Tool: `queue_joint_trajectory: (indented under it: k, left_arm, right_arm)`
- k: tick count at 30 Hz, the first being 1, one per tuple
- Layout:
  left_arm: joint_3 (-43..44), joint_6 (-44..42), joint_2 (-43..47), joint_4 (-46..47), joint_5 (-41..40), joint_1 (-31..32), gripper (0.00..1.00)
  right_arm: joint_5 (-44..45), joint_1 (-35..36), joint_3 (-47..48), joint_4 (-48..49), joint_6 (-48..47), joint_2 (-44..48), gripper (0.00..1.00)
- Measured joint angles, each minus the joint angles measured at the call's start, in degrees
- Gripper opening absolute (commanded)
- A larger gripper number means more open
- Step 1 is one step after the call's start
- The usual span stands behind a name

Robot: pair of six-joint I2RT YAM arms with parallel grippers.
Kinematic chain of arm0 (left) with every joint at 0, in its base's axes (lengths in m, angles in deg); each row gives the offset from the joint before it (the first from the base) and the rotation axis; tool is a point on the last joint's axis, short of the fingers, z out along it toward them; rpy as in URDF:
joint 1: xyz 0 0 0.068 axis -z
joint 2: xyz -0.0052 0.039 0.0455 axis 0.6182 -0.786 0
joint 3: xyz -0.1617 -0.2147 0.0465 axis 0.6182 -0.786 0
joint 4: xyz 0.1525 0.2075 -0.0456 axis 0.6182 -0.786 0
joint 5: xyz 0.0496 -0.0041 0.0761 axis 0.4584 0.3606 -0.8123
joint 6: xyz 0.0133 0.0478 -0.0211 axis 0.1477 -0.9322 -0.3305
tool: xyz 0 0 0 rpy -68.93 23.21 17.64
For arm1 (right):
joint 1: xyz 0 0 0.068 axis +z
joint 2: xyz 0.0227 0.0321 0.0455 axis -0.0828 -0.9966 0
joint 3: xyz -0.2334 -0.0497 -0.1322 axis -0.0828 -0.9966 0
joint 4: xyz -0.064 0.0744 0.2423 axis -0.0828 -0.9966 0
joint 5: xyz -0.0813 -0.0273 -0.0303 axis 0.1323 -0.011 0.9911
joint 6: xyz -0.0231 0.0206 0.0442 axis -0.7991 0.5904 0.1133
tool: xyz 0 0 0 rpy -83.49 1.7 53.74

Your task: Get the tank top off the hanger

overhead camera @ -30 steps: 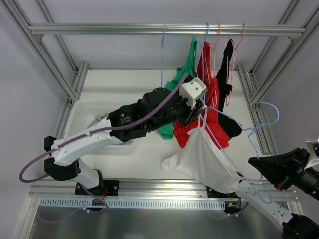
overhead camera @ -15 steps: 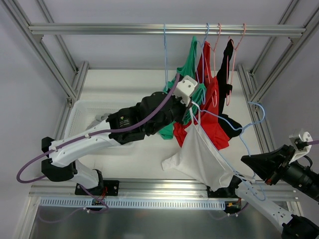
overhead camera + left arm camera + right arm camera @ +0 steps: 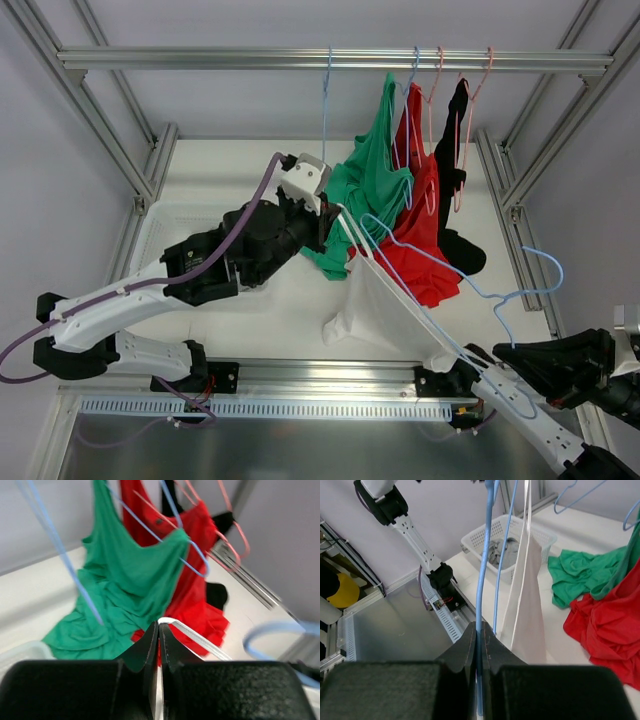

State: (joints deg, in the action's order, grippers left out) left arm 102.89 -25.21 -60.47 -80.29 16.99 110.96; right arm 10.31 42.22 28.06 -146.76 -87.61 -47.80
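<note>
Two robot arms stretch a white tank top (image 3: pixel 392 312) between them, and the removal looks about half done. Nearest the arm bases, below and right of the tank top, the right gripper (image 3: pixel 479 628) has its fingers pressed together on the wire of a blue hanger (image 3: pixel 485 555), holding it off the rail with its hook pointing away from the tank top. The tank top hangs along that wire, its body drooping toward the table just left of the right gripper. At the tank top's far upper corner the left gripper (image 3: pixel 158 625) is pinched shut on one thin white strap, drawn taut away from the hanger. By the look of it this strap is being peeled off the hanger's shoulder; whether it has cleared the wire cannot be told, and the rest of the garment seems still threaded on, so the other strap and the final pull free are left. Left of the tank top sits a white basket (image 3: pixel 481 536) with grey cloth in it. Beyond the tank top a green top (image 3: pixel 368 185), a red top (image 3: pixel 420 255) and a black garment (image 3: pixel 456 140) hang on their own hangers from a metal rail (image 3: pixel 250 58), their hems pooled on the table. No brand, label or writing can be read anywhere
</note>
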Motion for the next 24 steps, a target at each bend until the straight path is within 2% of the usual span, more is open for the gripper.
queue_joint_trajectory:
  k: [2,4,8,11,15,18,21,24]
  left_arm:
    - [-2.5,0.2,1.8,0.7,5.6,0.0,0.0]
    - [-6.9,0.3,4.5,2.4,13.4,0.0,0.0]
    - [-18.4,0.9,9.7,7.3,28.3,0.0,0.0]
    - [-26.8,2.1,12.0,12.3,38.9,0.1,0.0]
    - [-35.1,4.3,11.8,17.3,49.3,1.3,0.0]
    - [-39.3,5.6,11.0,19.7,52.3,3.0,0.0]
    - [-42.3,7.4,10.7,21.1,50.8,3.8,0.0]
    - [-44.6,9.6,10.9,22.5,45.1,4.1,0.0]
  right_arm:
    - [-0.1,0.0,-2.1,3.4,-0.1,1.1,0.0]
    - [-0.1,0.0,-8.0,10.7,0.4,4.0,0.0]
    - [0.7,-0.3,-24.5,31.5,3.5,8.9,0.0]
    - [1.0,-0.5,-32.8,48.9,5.2,6.8,0.0]
    - [3.2,-0.5,-38.8,73.5,5.8,-1.0,0.0]
    - [7.5,-0.5,-41.8,86.3,4.1,-4.4,0.0]
    - [11.2,-0.5,-43.8,92.0,1.3,-4.3,0.0]
    - [13.7,-0.5,-45.5,93.5,-1.1,-1.7,0.0]
